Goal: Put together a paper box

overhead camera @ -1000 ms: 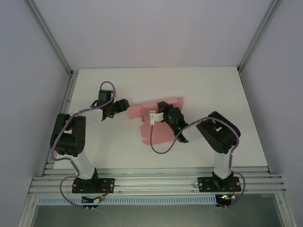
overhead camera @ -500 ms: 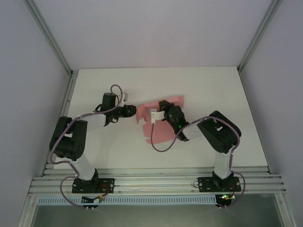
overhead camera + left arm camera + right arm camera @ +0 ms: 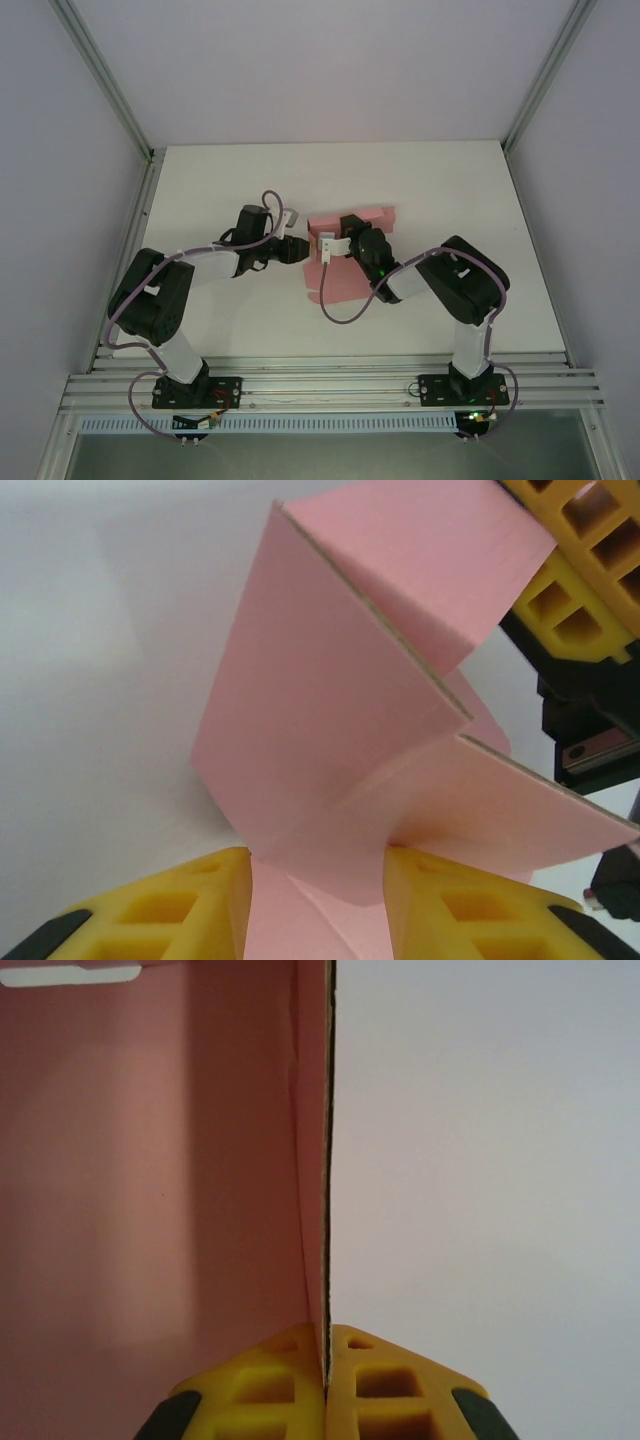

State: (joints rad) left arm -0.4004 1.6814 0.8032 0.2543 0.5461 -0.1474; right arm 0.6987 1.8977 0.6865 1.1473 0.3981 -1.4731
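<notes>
Our left claw [image 3: 299, 247] has swung in and narrows around a flap [image 3: 315, 920] of the paper box [image 3: 352, 272], grip uncertain; our right claw [image 3: 327, 1365] stays pinched on an upright panel [image 3: 150, 1160]. On the bench [image 3: 450, 190], its left side now stands up: walls are forming, we judge.

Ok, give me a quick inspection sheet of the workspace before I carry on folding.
Surface: white table, no marks seen.
Job's things: paper box, pink, partly folded, panels raised, mid-table.
Clutter: nothing seen.
Tools: left tool straddles a box flap, grip unclear; right tool shut on a raised panel's edge.
Cables: purple cable looped above left arm; right arm's cable crosses the card.
Surroundings: aluminium frame posts, plain walls.
</notes>
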